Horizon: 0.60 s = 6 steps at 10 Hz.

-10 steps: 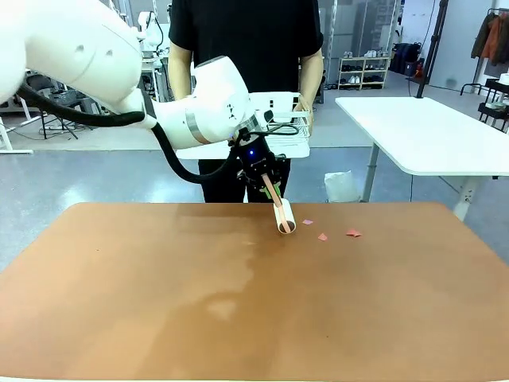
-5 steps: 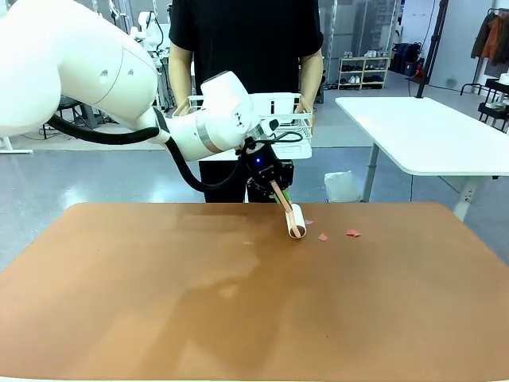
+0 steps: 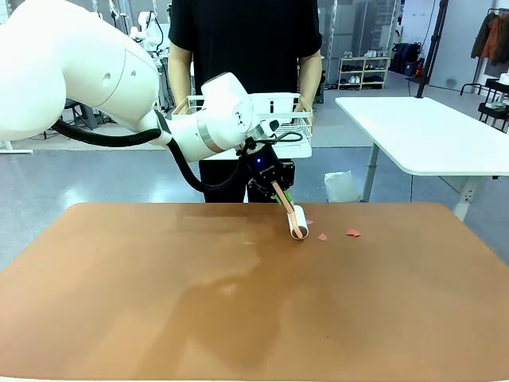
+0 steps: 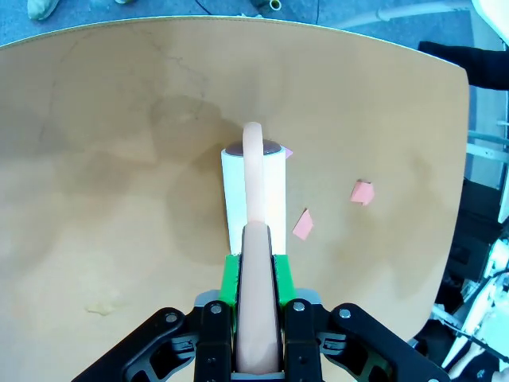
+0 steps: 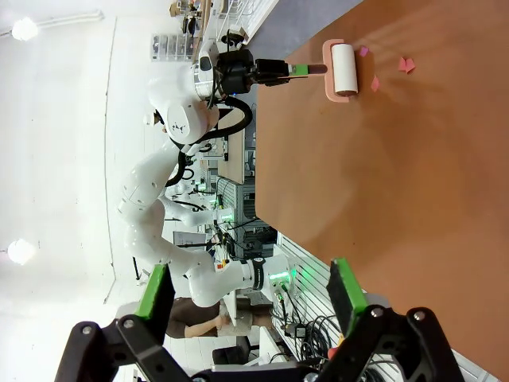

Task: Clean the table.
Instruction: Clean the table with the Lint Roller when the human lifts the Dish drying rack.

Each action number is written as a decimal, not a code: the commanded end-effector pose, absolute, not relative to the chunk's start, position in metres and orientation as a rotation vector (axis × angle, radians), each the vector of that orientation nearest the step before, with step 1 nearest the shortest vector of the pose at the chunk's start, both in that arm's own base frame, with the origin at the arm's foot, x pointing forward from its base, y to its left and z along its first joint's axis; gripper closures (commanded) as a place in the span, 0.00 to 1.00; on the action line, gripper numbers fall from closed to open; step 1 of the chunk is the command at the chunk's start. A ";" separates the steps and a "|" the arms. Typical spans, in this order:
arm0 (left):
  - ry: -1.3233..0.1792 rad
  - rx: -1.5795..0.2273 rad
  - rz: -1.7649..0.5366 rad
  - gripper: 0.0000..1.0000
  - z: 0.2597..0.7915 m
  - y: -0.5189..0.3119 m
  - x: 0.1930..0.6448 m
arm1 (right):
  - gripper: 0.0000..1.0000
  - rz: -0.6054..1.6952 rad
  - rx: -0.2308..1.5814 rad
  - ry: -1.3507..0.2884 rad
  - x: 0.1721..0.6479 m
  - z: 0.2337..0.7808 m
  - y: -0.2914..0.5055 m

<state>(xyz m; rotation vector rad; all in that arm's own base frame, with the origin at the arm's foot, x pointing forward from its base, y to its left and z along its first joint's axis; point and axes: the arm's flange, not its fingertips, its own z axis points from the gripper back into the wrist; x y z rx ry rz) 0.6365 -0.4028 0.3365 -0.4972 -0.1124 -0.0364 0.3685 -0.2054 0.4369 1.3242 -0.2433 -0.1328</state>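
Change: lint roller (image 3: 299, 224) shifted right, toward pink scraps (image 3: 352, 233).
Left gripper (image 3: 271, 182): clamped on roller handle.
Right gripper (image 5: 250, 298): fingers apart.
Table (image 3: 238, 318): reddish-brown.
Room: white table (image 3: 421, 135) far right.

Front and both wrist views share the table (image 3: 238, 318).

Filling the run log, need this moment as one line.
left gripper: shut on lint roller handle | roller: on table, beside three pink scraps | right gripper: open, empty
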 end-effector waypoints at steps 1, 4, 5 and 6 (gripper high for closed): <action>-0.128 -0.490 -0.030 0.79 0.338 -0.400 0.635 | 0.00 -0.133 1.336 -0.246 0.366 0.440 -0.203; -0.113 -0.497 -0.036 0.79 0.336 -0.403 0.637 | 0.00 -0.133 1.336 -0.246 0.366 0.440 -0.203; -0.098 -0.484 -0.036 0.79 0.330 -0.411 0.645 | 0.00 -0.133 1.336 -0.246 0.366 0.440 -0.203; -0.112 -0.470 -0.015 0.79 0.326 -0.419 0.656 | 0.00 -0.133 1.336 -0.246 0.366 0.440 -0.203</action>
